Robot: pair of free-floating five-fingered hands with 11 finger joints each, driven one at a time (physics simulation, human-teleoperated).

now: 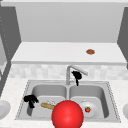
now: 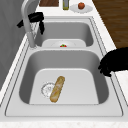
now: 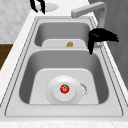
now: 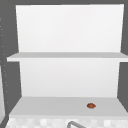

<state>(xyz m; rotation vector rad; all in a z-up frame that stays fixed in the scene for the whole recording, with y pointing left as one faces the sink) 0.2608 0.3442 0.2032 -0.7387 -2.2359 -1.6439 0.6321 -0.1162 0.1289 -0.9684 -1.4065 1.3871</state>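
- The right hand [image 1: 76, 75] hung just under the faucet spout [image 1: 78, 70], beside the faucet's upright pipe, at the back of the right basin [image 1: 100, 93]; its fingers [image 3: 90, 45] drooped downward, relaxed, holding nothing.
- The left hand [image 1: 30, 99] hovered over the left rim of the left basin [image 1: 43, 91], fingers loosely bent downward, empty too.
- Nearest the left hand, a bread roll [image 2: 57, 88] lay on the left basin's floor, alongside the drain [image 2: 47, 88].
- In the right basin, a white plate [image 3: 64, 89] carried a small tomato [image 3: 64, 88] at its middle.
- A large red ball [image 1: 67, 114] hid part of the sink's front edge in the front view.
- A small brown thing [image 1: 90, 51] lay on the shelf above.
- Risk, as I judged it: the right hand was so close to the spout that any lift or sideways sweep could knock it; and the left hand, dropping toward the roll, might clip the basin wall or merely push the roll along the floor.
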